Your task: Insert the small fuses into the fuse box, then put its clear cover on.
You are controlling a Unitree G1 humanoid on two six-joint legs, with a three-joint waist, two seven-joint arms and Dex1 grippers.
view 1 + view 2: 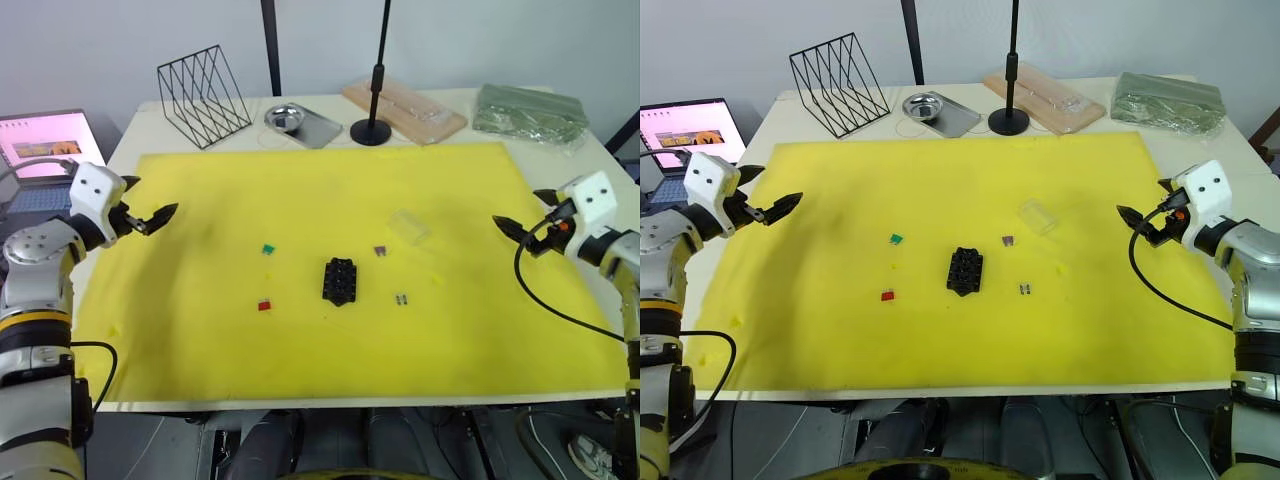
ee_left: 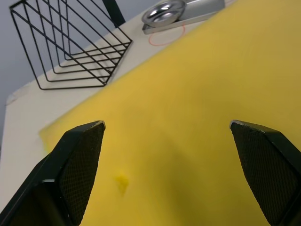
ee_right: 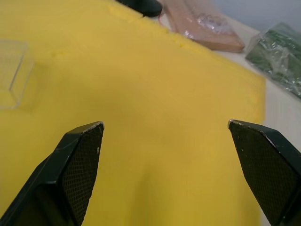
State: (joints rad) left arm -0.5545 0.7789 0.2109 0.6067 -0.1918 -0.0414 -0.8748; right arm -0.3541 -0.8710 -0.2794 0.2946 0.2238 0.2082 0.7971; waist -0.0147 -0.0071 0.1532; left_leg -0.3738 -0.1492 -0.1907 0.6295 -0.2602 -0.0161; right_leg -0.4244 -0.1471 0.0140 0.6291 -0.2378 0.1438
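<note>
Fuse box (image 1: pixel 340 281) mid-mat, four fuses scattered round it; left hand (image 1: pixel 148 219) and right hand (image 1: pixel 522 227) both spread, empty.

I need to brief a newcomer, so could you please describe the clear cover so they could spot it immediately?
Find the yellow mat and the black fuse box at its centre. Beyond it, toward the robot's right, lies the clear cover, the mat's one transparent piece.

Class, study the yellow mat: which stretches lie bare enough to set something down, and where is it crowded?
Bare: the near strip of the yellow mat in front of the fuse box, and the far strip behind the clear cover. Crowded: mid-mat, where green fuse, red fuse, purple fuse and greyish fuse ring the box.
</note>
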